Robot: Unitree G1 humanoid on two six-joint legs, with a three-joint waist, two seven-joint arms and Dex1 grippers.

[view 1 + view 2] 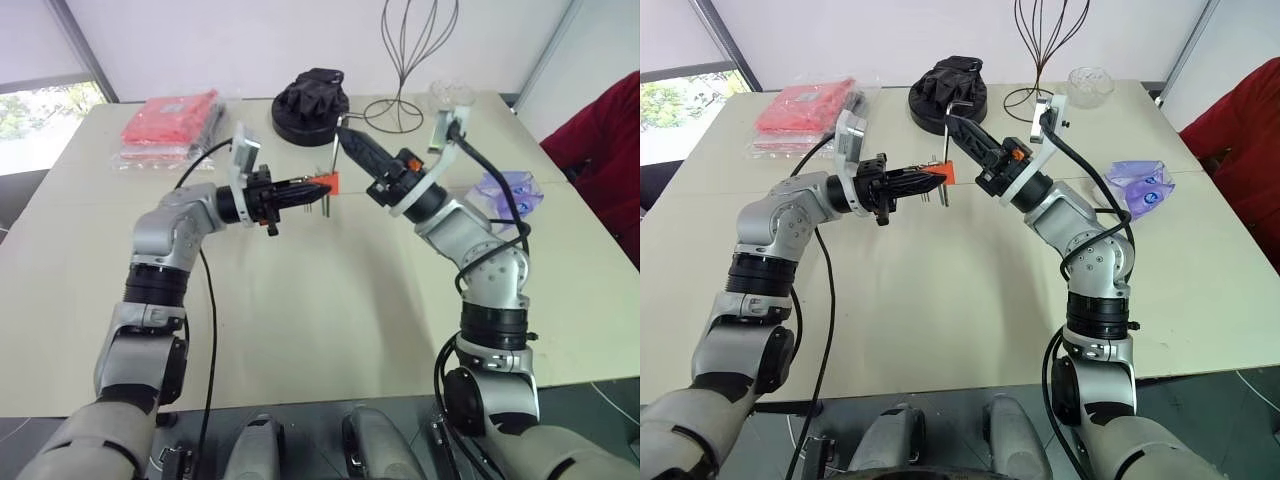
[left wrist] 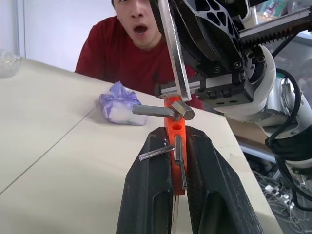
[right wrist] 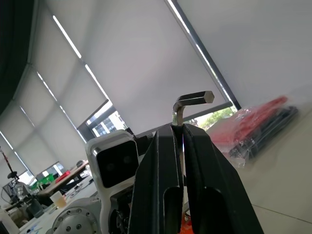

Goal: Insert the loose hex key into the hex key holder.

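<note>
Left gripper clamps hex key holder, right gripper pinches loose hex key — just above holder.

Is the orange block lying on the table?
No, the left end effector holds the hex key holder up above the table.

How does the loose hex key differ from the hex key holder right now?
The loose hex key is a bare silver L-shaped rod; the hex key holder is an orange plastic block with several keys sticking out. The key is pinched in the right claw, its bent end above the fingertips; the holder is clamped in the left claw. Both are held up off the table.
</note>
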